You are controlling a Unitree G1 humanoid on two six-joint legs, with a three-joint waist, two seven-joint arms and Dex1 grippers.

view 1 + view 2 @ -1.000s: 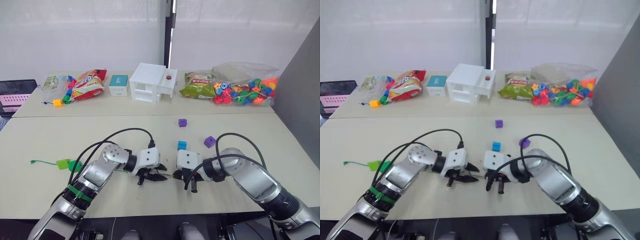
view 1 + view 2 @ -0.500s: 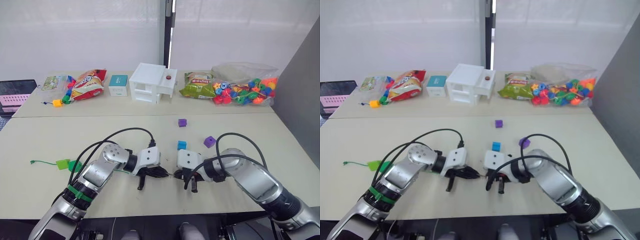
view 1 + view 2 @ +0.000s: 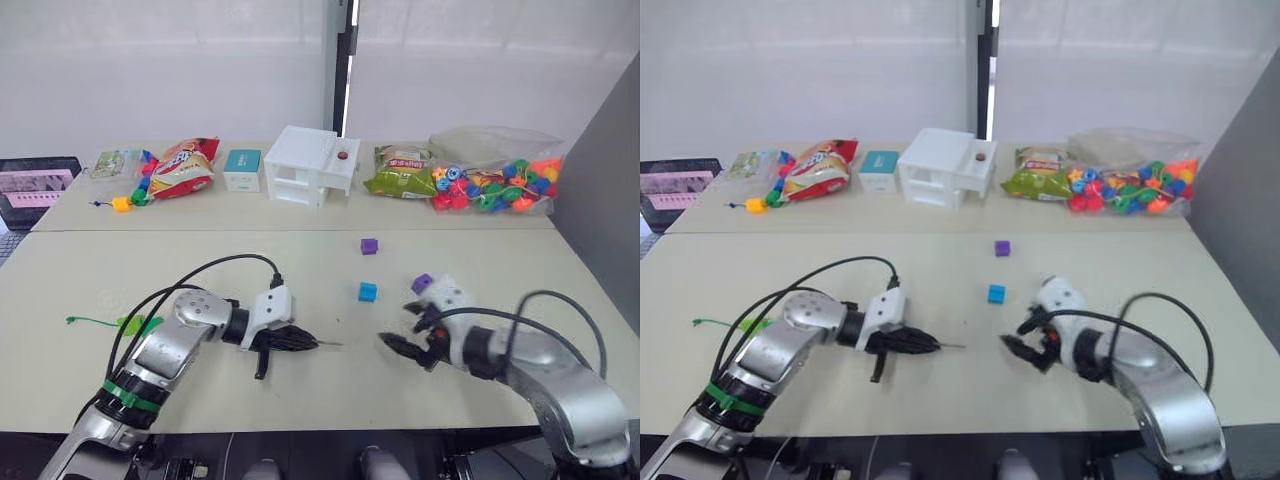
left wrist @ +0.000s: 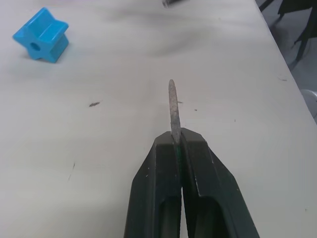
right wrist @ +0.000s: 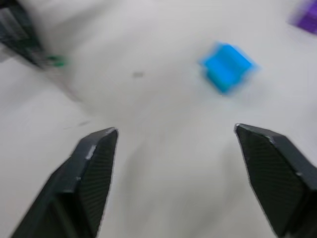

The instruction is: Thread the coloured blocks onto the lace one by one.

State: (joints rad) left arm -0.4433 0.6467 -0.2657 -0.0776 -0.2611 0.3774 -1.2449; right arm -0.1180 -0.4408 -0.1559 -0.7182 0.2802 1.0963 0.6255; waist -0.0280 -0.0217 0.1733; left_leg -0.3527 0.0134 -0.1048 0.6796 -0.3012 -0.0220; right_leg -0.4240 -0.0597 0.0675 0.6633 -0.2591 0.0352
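My left gripper (image 3: 300, 341) is shut on the lace's stiff dark tip (image 4: 172, 109), which pokes out past the fingertips just above the table. The green lace (image 3: 85, 320) trails off to the left, with green blocks (image 3: 130, 323) sitting along it. A blue block (image 3: 368, 291) lies on the table beyond and to the right of the tip. Two purple blocks (image 3: 369, 245) (image 3: 422, 283) lie farther back and right. My right gripper (image 3: 402, 346) stands open over bare table, to the right of the tip, with nothing between its fingers (image 5: 94, 148).
The rear table holds snack bags (image 3: 180, 168), a teal box (image 3: 242, 168), a white box (image 3: 310, 165), a green bag (image 3: 398, 170) and a clear bag of coloured beads (image 3: 490, 182). A screen (image 3: 35, 188) stands at the far left.
My left gripper closed on the lace's tip. My right gripper opened wide and pulled away to the right. The camera has shifted slightly.
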